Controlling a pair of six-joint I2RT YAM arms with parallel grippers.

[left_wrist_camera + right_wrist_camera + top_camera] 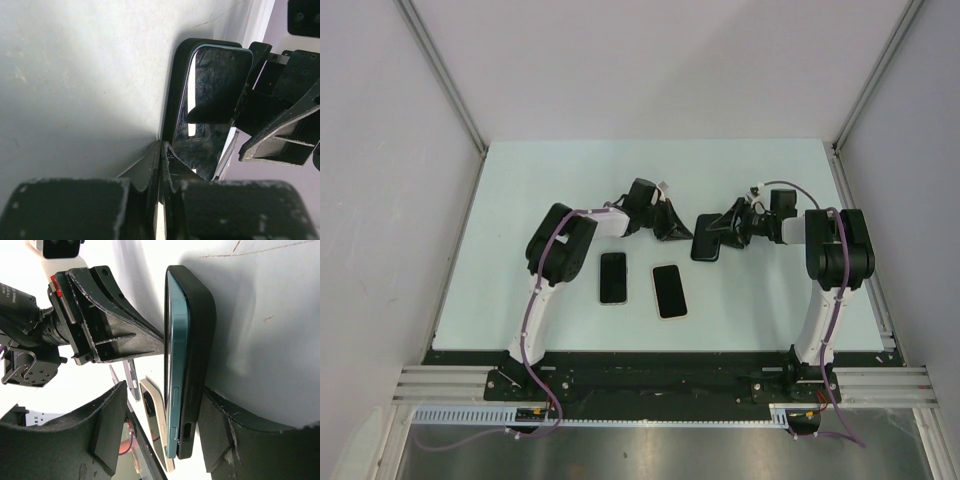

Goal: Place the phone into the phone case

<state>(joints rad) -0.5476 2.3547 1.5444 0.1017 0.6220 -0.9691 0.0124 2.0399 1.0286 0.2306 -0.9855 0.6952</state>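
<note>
A teal-edged phone (175, 355) with a dark screen (215, 95) lies in the black phone case (197, 340), its near end standing slightly out of the case. In the top view the pair sits mid-table (705, 243) between the two grippers. My left gripper (161, 146) is shut, and its tips press against the phone's long edge by the case wall (175, 85). My right gripper (165, 402) is open around the near end. One finger (225, 435) touches the case's back, while the other finger (107, 430) stands apart from the screen.
Two more phones lie flat nearer the arm bases, a dark one (613, 277) and one in a beige case (669, 290). The right wrist view shows the beige one (155, 425) just beyond the held pair. Walls (390, 200) bound the table at left and right.
</note>
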